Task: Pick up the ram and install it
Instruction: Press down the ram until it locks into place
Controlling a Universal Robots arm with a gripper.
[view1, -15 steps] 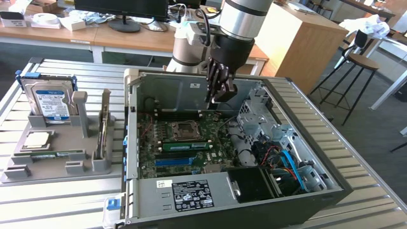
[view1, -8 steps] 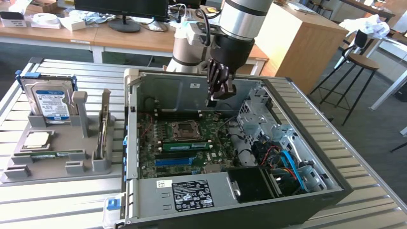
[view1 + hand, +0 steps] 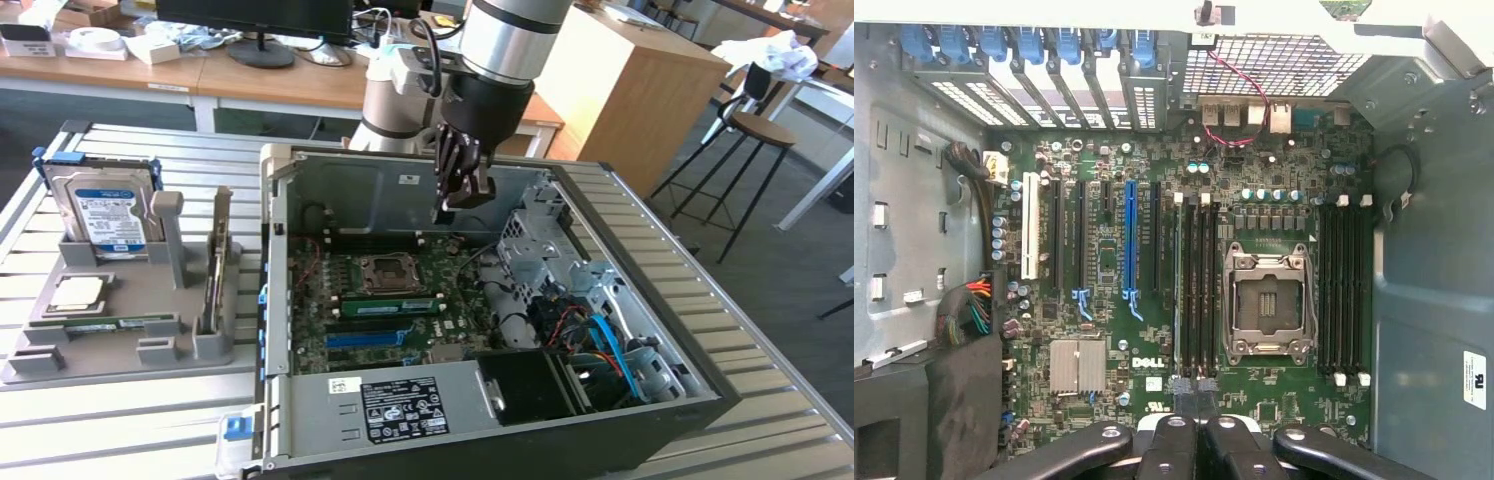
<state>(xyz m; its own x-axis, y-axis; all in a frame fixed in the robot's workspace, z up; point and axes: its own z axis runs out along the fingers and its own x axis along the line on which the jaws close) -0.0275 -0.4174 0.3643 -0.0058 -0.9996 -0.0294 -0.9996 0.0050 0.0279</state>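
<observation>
The arm reaches down into the open case (image 3: 694,395), which lies on its side on the slatted metal surface (image 3: 747,330). The tool (image 3: 462,200) hangs above the board (image 3: 340,320), its fingers (image 3: 470,188) pinched narrow and together, with nothing seen between them. The ram (image 3: 387,303) sits on edge in a slot on the board, just beside the socket (image 3: 396,270) and between it and the blue slot (image 3: 374,338). It is below the tool and apart from it. In the wrist view the tool (image 3: 1197,400) is over the ends of the black slots (image 3: 1199,290) that run between the socket (image 3: 1267,300) and the long blue slot (image 3: 1132,240), and its dark fingers (image 3: 1172,440) lie side by side. A row of blue clips (image 3: 1019,45) lines the case edge beyond the board, and a thin red wire (image 3: 1239,105) loops near the mesh panel. Toward the exterior view's left, a grey tray (image 3: 120,358) on the surface carries an upright drive (image 3: 104,215), a square silver chip (image 3: 78,292) and a second green stick (image 3: 127,322) lying flat. A labelled grey box (image 3: 400,405) fills the near corner of the case
</observation>
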